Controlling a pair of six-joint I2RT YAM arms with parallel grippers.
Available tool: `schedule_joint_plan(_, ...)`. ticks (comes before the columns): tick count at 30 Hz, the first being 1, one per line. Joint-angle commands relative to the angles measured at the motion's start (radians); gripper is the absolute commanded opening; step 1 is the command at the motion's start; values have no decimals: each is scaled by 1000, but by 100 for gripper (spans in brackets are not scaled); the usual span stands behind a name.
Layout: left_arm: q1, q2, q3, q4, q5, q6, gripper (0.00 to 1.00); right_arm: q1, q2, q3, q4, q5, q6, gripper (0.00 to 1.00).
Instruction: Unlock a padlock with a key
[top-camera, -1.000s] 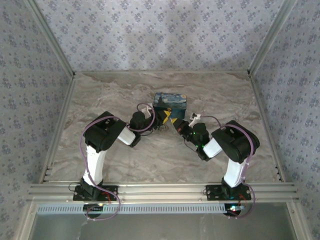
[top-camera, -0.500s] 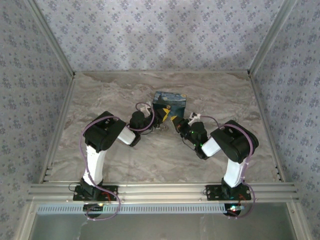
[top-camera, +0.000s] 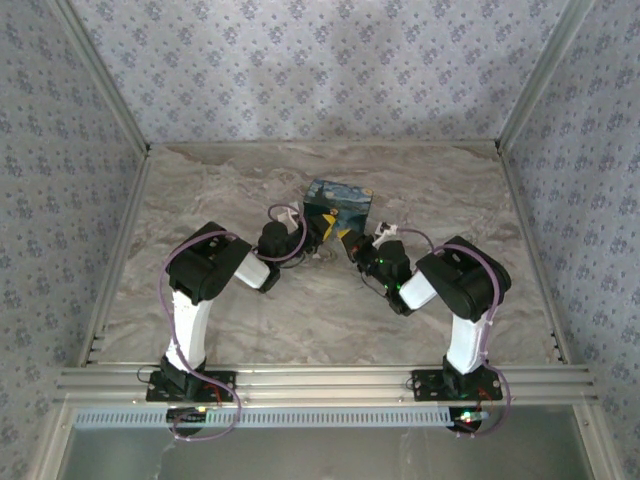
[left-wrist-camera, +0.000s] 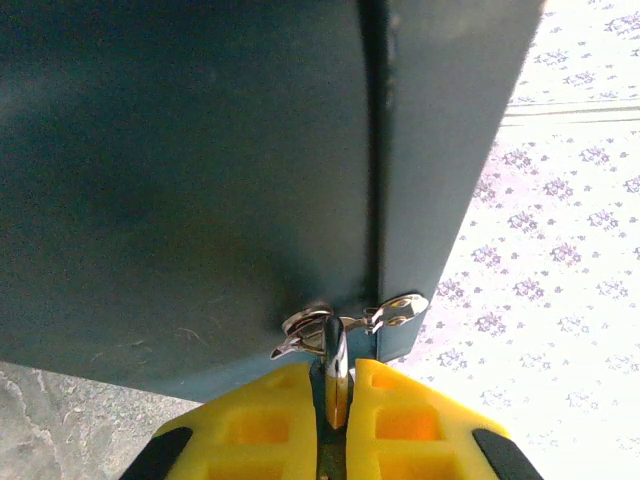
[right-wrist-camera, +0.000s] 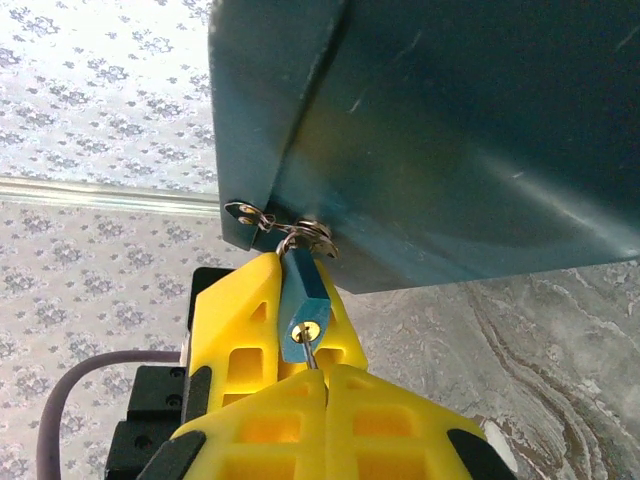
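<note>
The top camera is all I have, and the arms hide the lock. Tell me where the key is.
Observer: The right gripper holds the key, its tip at the brass keyhole of the padlock; depth unclear.
Operator: Say what steadies the padlock.
Observer: The left gripper is shut on it from both sides.
Operator: Report how it hangs.
Observer: Its shackle passes through the hasp on the tin box.

Soft, even light from above; both wrist views overexpose the wallpaper (left-wrist-camera: 560, 230), with near surfaces dark.
</note>
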Motion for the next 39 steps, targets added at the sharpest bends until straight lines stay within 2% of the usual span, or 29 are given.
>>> schedule_joint_plan(1, -44, -27, 10, 71, 144, -4, 0, 9, -51, 33, 16, 45, -107, 0)
schedule_joint_plan(7, -43, -29, 4, 71, 140, -3, 0, 16, -102, 11, -51, 54, -259, 0)
schedule_joint_plan(12, -43, -32, 5, 71, 141, -1, 0, 4, -49, 17, 31, 25, -185, 0)
schedule_joint_plan(16, -43, -34, 2, 71, 142, 2, 0, 14, -59, 24, 6, 25, -224, 0)
schedule_joint_plan(24, -43, -43, -7, 71, 151, 9, 0, -35, -39, 50, 33, -56, -66, 0)
schedule_joint_plan(30, -43, -54, -10, 71, 147, 13, 0, -38, -42, 65, 33, -39, 89, 0)
schedule_joint_plan(39, -37, -65, -14, 71, 148, 13, 0, -27, 2, 84, 32, -42, 64, 0)
